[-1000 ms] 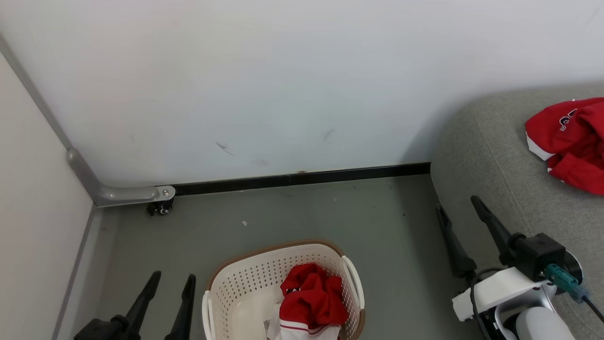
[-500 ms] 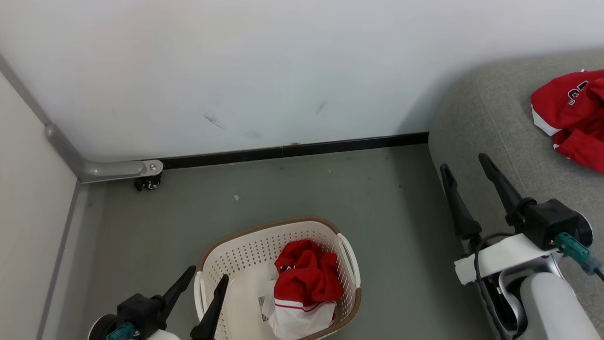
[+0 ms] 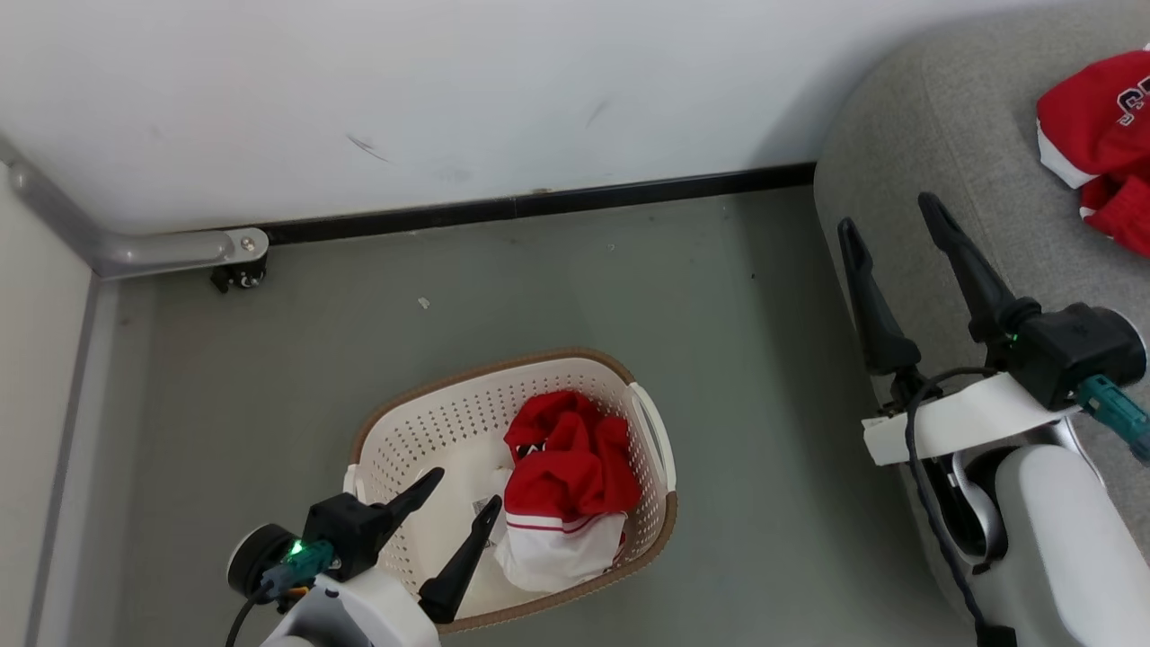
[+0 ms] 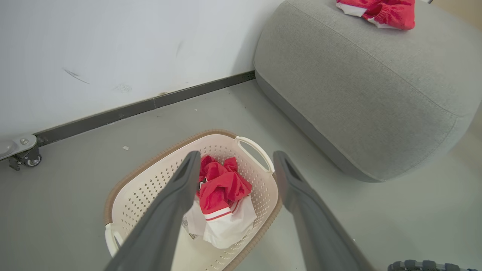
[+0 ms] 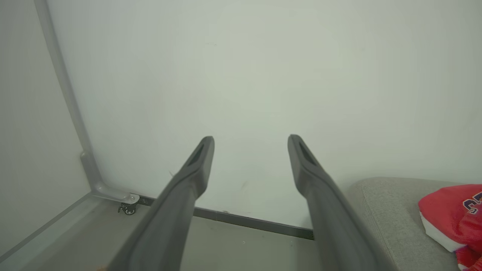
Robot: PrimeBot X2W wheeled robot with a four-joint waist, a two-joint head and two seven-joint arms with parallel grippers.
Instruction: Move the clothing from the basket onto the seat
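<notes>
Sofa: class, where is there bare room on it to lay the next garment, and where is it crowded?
On the sofa, the grey top is bare between the rounded end nearest the basket and the red garment lying on it. It is crowded only around that garment.

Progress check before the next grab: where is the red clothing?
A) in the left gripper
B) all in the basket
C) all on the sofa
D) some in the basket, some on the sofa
D: one red garment lies in the basket, another garment lies on the sofa; the left gripper and right gripper are open, holding nothing.
</notes>
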